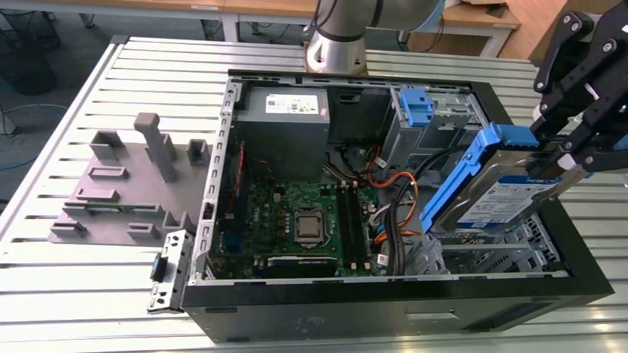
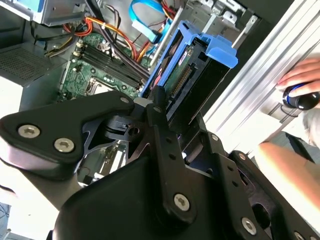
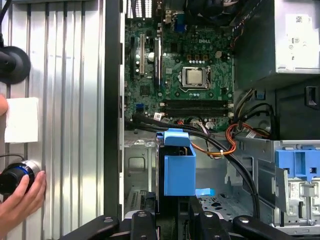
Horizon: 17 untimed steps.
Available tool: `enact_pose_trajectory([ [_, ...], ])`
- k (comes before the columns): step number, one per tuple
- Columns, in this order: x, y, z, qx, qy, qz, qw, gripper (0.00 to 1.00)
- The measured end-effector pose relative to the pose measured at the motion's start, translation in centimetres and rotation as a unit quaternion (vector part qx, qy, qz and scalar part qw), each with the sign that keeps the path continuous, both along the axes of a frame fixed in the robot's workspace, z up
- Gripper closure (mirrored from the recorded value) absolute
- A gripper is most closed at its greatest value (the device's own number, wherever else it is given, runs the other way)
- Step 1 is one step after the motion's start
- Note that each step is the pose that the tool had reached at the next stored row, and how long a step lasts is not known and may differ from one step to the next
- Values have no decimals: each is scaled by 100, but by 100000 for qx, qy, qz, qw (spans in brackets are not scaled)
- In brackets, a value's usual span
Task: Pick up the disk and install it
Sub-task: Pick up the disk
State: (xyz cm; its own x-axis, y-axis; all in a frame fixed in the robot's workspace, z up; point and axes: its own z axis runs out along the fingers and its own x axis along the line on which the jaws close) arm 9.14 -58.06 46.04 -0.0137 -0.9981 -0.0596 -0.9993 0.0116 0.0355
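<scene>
Grips the disk in the gripper, black fingers clamped on its end toward the exterior view's right. Holds it tilted, blue side rail uppermost, over the drive cage at the near corner of the open computer case on the exterior view's right. Shows the motherboard to the exterior view's left of the disk, the grey power supply at the far side, and a grey fixture tray on the slatted table beside the case. Catches, in the first wrist view, a person's hand on a small blue-and-black object on the table.
</scene>
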Motion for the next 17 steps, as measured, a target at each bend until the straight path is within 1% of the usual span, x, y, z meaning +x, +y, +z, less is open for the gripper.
enact_pose_trajectory([
  [6,110,0,-26,10,1,1070,99994,65],
  [12,173,0,-51,-5,2,3015,99955,65],
  [17,223,0,-62,5,3,3133,99951,65],
])
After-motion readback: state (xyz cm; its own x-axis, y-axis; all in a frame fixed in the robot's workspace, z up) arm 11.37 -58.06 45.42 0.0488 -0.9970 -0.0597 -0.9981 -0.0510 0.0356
